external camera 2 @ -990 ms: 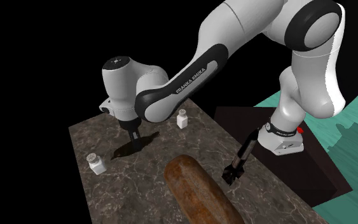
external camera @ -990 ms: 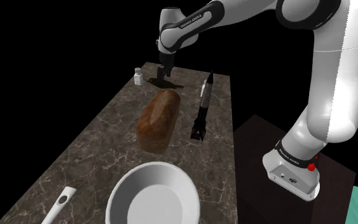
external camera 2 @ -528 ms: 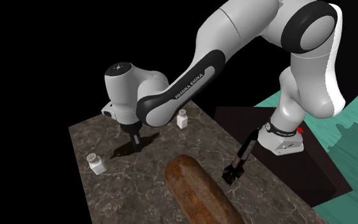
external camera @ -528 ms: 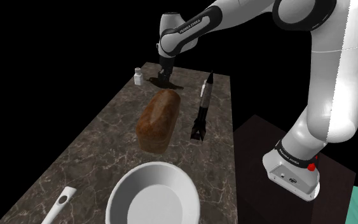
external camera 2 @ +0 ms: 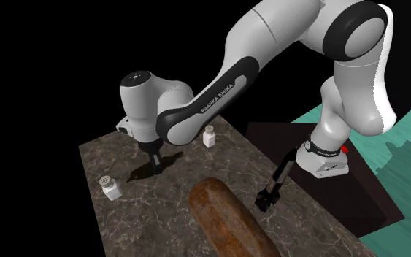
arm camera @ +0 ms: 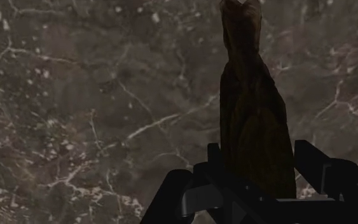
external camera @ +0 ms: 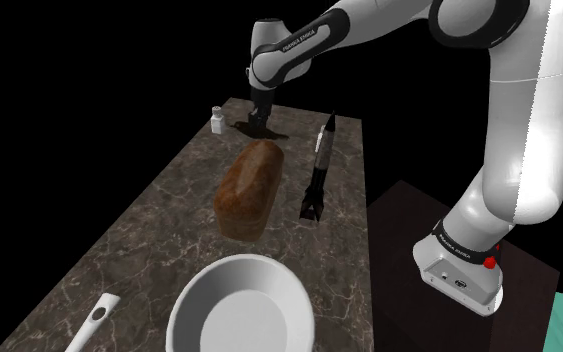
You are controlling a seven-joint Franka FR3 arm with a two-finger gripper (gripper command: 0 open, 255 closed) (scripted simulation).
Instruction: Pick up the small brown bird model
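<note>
**Gripper down on the brown bird at the far end of the surface**

The arm reaches over the dark, marbled surface (external camera: 149, 240) and points the gripper (external camera: 259, 124) straight down, low over the stone. In the wrist view the small brown bird model (arm camera: 250, 95) sits right in the gripper (arm camera: 257, 159): its wider end is inside the black jaws and its narrow end stretches out ahead of them across the surface (arm camera: 75, 95). The bird fills nearly all of the room the gripper gives it. Whether the gripper is clamped on it or merely set around it, I cannot tell.

In the second exterior view the gripper (external camera 2: 155, 165) stands between two white shakers, one (external camera 2: 109, 187) near it on one side and the other (external camera 2: 209, 136) near it on the opposite side. A brown loaf (external camera: 250, 187) lies near the gripper, on the side towards the white bowl (external camera: 241, 259), which is well apart from the gripper. A black rocket-shaped model (external camera: 319, 170) stands upright beside the loaf, farther from the gripper and closer to the dark stand (external camera: 399, 215). A white handled tool (external camera: 97, 318) lies farthest from the gripper, near the bowl.
</note>
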